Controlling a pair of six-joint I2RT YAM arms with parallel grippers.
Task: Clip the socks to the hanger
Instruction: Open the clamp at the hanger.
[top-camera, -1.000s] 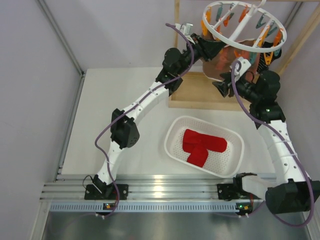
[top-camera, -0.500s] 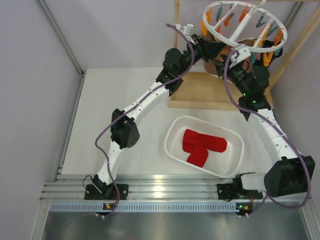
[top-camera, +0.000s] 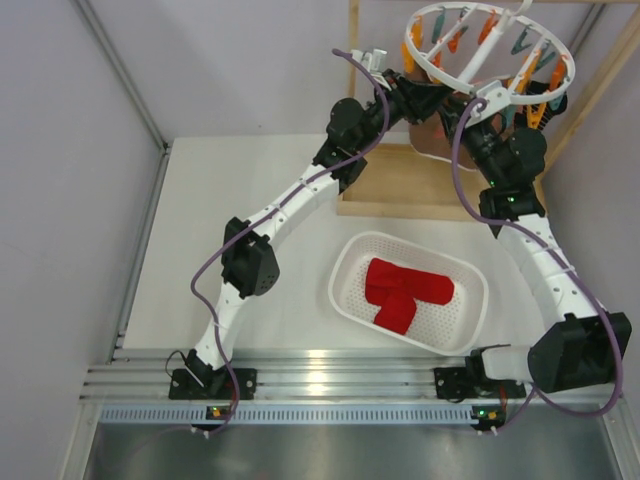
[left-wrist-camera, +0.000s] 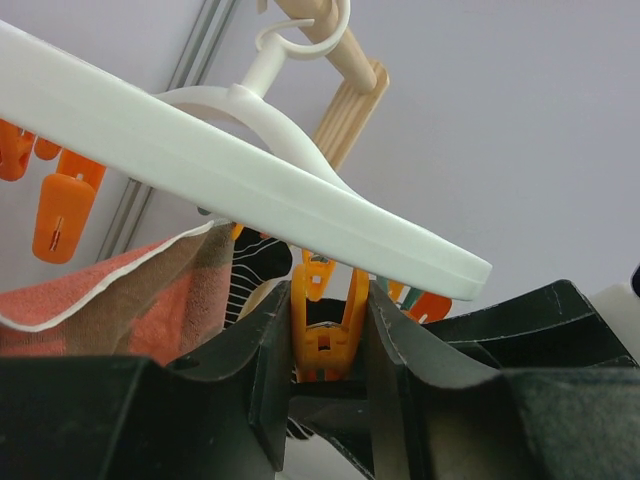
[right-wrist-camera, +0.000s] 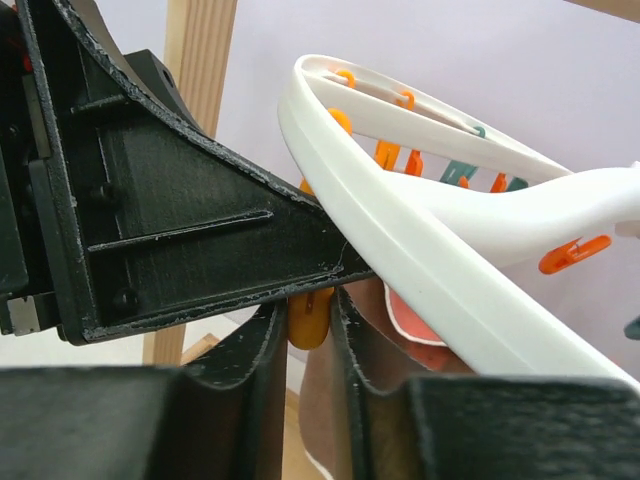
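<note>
The white ring hanger (top-camera: 487, 50) hangs at the back right with orange and teal clips. My left gripper (top-camera: 424, 100) is under its left rim, and in the left wrist view it (left-wrist-camera: 327, 300) is shut on an orange clip (left-wrist-camera: 325, 335) below the ring (left-wrist-camera: 250, 190). A black striped sock (left-wrist-camera: 256, 265) hangs just behind it. My right gripper (top-camera: 470, 112) is raised under the ring. In the right wrist view its jaws (right-wrist-camera: 308, 305) stand tight on an orange clip tip (right-wrist-camera: 310, 318), against the left gripper's finger (right-wrist-camera: 180, 220). Two red socks (top-camera: 405, 288) lie in the basket.
A white perforated basket (top-camera: 345, 265) sits on the table's right. A wooden frame with a base board (top-camera: 395, 190) and posts (top-camera: 352, 60) carries the hanger. A larger salmon-and-brown sock (left-wrist-camera: 110, 300) hangs from the ring. Grey walls close in on both sides.
My right arm has swung up and back from the wooden base to under the hanger's rim, next to the left gripper. The left arm has stayed put.
</note>
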